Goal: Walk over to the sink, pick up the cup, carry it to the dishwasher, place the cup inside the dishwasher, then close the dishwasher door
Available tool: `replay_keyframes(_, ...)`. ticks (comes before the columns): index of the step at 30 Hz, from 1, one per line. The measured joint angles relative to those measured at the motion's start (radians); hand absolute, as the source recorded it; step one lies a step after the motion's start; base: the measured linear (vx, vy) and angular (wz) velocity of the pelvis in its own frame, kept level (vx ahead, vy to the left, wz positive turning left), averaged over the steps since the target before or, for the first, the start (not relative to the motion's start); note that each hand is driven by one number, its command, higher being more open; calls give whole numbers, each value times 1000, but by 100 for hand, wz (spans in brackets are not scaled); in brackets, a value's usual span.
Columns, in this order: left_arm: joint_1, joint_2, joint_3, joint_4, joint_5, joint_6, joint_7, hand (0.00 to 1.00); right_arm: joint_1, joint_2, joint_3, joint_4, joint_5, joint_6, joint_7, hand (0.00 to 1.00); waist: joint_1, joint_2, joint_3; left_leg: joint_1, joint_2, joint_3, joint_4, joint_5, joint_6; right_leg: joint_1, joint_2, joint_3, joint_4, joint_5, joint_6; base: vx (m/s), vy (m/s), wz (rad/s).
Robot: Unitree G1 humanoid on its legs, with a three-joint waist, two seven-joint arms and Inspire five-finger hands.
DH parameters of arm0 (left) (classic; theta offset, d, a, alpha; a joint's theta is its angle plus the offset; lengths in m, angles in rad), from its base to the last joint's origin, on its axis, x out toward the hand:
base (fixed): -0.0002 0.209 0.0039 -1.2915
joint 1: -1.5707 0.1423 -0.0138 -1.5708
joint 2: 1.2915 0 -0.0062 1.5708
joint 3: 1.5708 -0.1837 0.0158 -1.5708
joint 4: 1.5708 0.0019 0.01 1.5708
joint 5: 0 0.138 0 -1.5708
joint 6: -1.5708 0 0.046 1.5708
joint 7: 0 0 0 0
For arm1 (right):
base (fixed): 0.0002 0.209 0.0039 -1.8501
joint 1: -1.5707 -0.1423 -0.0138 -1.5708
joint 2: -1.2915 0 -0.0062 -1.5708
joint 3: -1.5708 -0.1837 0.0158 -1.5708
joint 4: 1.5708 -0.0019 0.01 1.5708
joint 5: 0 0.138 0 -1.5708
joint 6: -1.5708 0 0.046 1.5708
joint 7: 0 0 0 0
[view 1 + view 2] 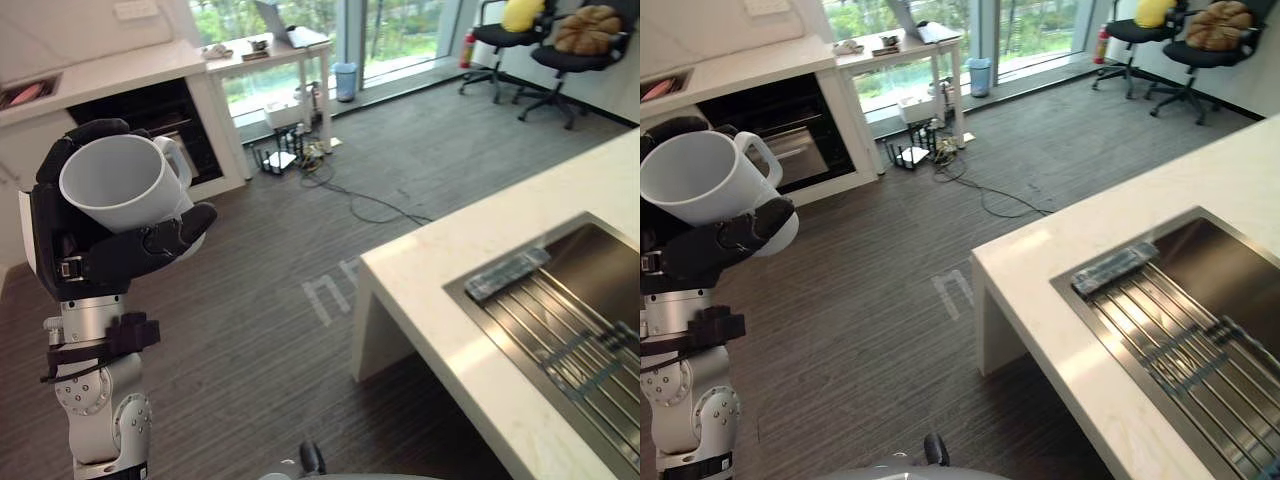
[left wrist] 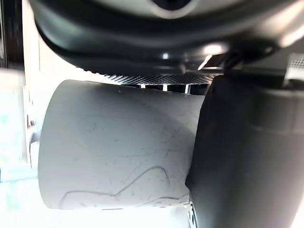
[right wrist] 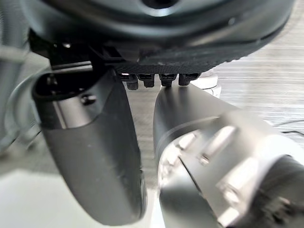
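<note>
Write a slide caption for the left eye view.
Left hand holds a white cup raised, with the sink at lower right.

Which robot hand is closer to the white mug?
Left. The left robot hand is curled round the white mug; the right robot hand hangs apart from it, over the floor.

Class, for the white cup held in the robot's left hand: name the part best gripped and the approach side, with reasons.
Grip the cup by its round body from the side opposite its handle, as the left hand does: the smooth wall lets a hand wrap it, handle clear.
</note>
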Motion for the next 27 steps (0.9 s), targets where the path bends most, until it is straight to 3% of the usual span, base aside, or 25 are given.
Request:
replay_keyframes(2, -24, -15, -57, 76, 0, -3, 21, 0, -8, 41, 28, -18, 5, -15, -4, 100, -6, -1, 2, -2, -14, -109, 0, 2, 0, -59, 123, 209, -4, -120, 25, 61, -16, 188)
replay_keyframes(3, -19, -14, -126, 139, 0, 4, 28, 0, -20, 70, 92, -36, 8, -22, -12, 100, -25, -5, 4, -2, -43, -218, -2, -5, 10, -97, 236, 388, -36, -195, 62, 96, -44, 257)
replay_keyframes(5, -4, -14, -199, 148, 5, 27, 38, 0, -53, 83, 145, -34, 15, -21, -33, 100, -36, -6, 11, -4, -71, -304, -3, -11, 18, -139, 315, 506, -81, -247, 101, 102, -55, 233)
replay_keyframes(6, 1, -16, -247, 149, 19, 50, 37, 0, -102, 87, 156, -18, 23, -18, -64, 100, -37, 2, 18, -5, -82, -360, -3, -20, 23, -196, 384, 598, -124, -271, 104, 105, -53, 208)
replay_keyframes(7, 2, -16, -254, 149, 18, 66, 35, 0, -133, 88, 161, -1, 26, -15, -84, 100, -37, 5, 20, -5, -86, -369, -2, -48, 16, -238, 414, 658, -147, -274, 98, 111, -57, 198)
replay_keyframes(9, -7, -15, -249, 144, 13, 86, 37, 0, -153, 76, 186, 12, 41, -6, -96, 100, -55, -21, 27, -48, -101, -328, 125, -63, 50, -287, 415, 750, -162, -277, 111, 134, -95, 173)
replay_keyframes(10, 16, -19, -237, 144, -5, 104, 36, 0, -155, 74, 213, 17, 57, 8, -109, 100, -33, -49, 20, -12, -131, -350, 126, -79, 43, -301, 379, 762, -208, -225, 114, 153, -130, 142)
replay_keyframes(12, 56, -33, -205, 143, -12, 121, 37, 0, -158, 71, 244, 28, 61, 15, -111, 100, -9, -69, -2, 16, -141, -372, 131, -106, 33, -303, 358, 724, -313, -117, 121, 192, -186, 66)
replay_keyframes(14, 88, -57, -195, 143, -8, 135, 32, 0, -153, 60, 265, 52, 56, 28, -129, 100, -10, -65, -48, 3, -93, -322, 134, -142, 9, -253, 364, 663, -404, -104, 116, 235, -207, 76)
replay_keyframes(16, 89, -48, -208, 141, 13, 149, 10, 0, -155, 45, 301, 66, 63, 35, -127, 100, -7, -68, -56, 2, -61, -310, 124, -124, -10, -208, 381, 604, -487, -81, 102, 257, -192, 58)
replay_keyframes(21, 89, -13, -234, 142, 19, 200, -32, 0, -156, 39, 343, 62, 64, 19, -127, 100, -21, -64, -58, 87, -32, -292, 78, -135, -46, -132, 409, 602, -525, -79, 99, 171, -103, -3)
replay_keyframes(27, 89, 11, -233, 142, 19, 202, -54, 0, -158, 39, 380, 56, 102, -6, -124, 100, -43, -63, -59, 114, -21, -231, 58, -140, -54, -127, 422, 642, -547, -72, 88, 34, -42, -31)
